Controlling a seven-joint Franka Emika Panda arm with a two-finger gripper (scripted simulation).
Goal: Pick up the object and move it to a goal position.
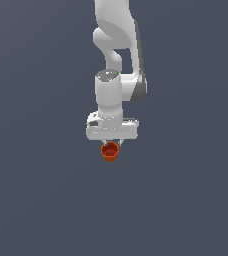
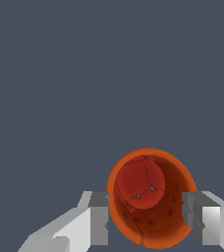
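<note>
The object, a small orange-red tapered cup (image 1: 110, 152) with a darker red inside, sits right under my white gripper (image 1: 110, 145) in the exterior view. In the wrist view the cup (image 2: 151, 197) fills the space between my two fingers, its open mouth facing the camera. One grey fingertip (image 2: 99, 217) touches its one side and the other fingertip (image 2: 196, 219) overlaps its rim on the other side. My gripper (image 2: 146, 224) is closed on the cup's walls. The cup's inner floor is in view.
A plain dark grey-blue surface (image 1: 36, 200) fills both views around the arm. The white arm (image 1: 117, 45) rises above the gripper to the top of the exterior view. No other objects show.
</note>
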